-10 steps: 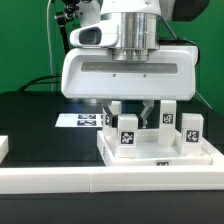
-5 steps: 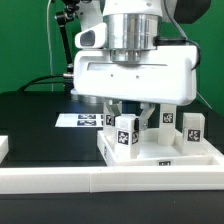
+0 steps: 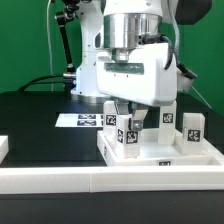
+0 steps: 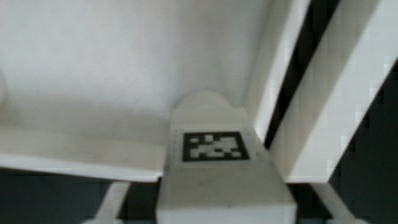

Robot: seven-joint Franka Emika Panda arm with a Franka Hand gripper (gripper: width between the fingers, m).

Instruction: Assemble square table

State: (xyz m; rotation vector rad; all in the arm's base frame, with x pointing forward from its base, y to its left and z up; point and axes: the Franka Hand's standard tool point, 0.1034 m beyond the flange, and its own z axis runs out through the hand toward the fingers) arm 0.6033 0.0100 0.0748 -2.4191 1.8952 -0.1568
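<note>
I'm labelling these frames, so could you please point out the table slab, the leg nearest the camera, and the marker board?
table slab point(image 3: 190, 160), exterior view, front rim
leg point(image 3: 127, 135), exterior view, tagged face
marker board point(image 3: 78, 120), exterior view, printed top

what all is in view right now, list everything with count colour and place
square tabletop slab: one, white, on the black table toward the exterior view's right
block legs: four visible, white with black-and-white tags, upright on the slab; one sits under the gripper, also seen close in the wrist view
marker board: one, white with printed tags, flat on the table behind the slab
long rail: one, white, along the table's front edge
small block: one, white, at the exterior view's left edge
table: one, black
gripper: one, white body, fingers around a leg; contact unclear
</note>
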